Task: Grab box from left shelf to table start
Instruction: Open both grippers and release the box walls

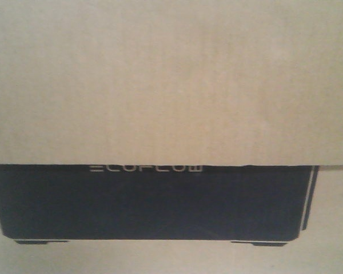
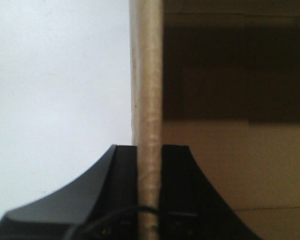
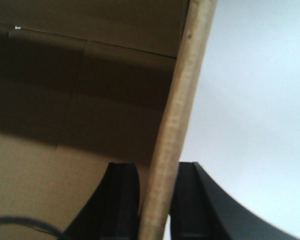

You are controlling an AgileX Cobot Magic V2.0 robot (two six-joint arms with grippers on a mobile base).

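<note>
Between both grippers' jaws sits the box [image 1: 171,85] wall edge

The left claw [image 2: 149,165] has two matte black fingers [image 2: 121,170] that flare outward in smooth curves toward the base, with a thin dark cable [image 2: 105,224] looping low. The right claw [image 3: 155,185] shows the same black, curved fingers [image 3: 121,195]; a dark cable [image 3: 25,223] arcs beside it.
</note>
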